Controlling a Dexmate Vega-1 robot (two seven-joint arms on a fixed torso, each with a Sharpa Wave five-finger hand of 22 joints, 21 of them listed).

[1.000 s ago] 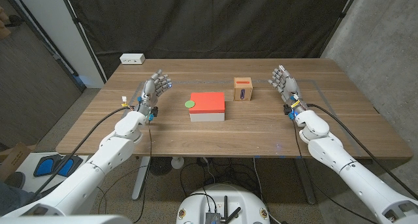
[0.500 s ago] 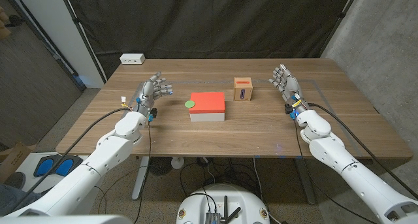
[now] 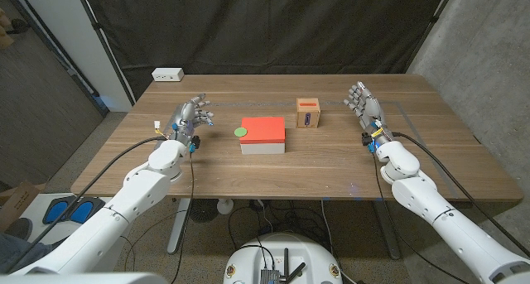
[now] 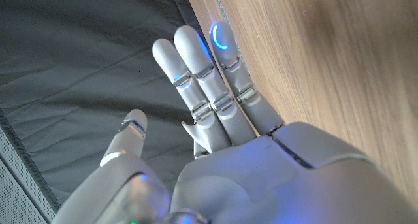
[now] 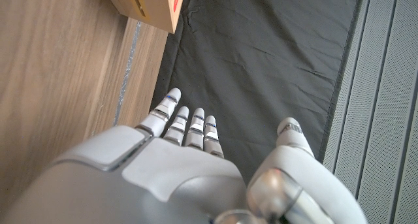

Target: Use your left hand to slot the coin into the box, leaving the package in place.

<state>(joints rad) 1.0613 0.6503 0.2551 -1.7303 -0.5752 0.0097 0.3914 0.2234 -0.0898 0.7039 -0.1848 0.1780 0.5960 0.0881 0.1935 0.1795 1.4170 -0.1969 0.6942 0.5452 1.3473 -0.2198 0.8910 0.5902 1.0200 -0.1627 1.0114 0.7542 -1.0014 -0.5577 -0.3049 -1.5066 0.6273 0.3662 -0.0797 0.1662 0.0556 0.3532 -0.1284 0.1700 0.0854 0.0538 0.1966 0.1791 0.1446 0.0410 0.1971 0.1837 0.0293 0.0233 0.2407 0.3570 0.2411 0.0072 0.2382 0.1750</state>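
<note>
tipped further forward than a second ago, left hand (image 3: 188, 118) empty with fingers spread, near red-topped white rectangular package (image 3: 263, 136). small round green coin (image 3: 241, 132) touching package's left edge. small brown cardboard box (image 3: 308, 113) behind. right hand (image 3: 365, 107) unchanged, empty, fingers apart.

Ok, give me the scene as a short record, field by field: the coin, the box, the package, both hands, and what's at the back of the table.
coin: small green round coin lying on the package's red top, at its left edge
package: flat rectangular package with red top and white sides, mid-table
box: small brown cardboard box with a slot in its front, beyond the package toward the right hand
left hand: holds nothing, fingers apart, left of the coin
right hand: holds nothing, fingers spread, right of the box
back left corner: white rectangular block
</note>
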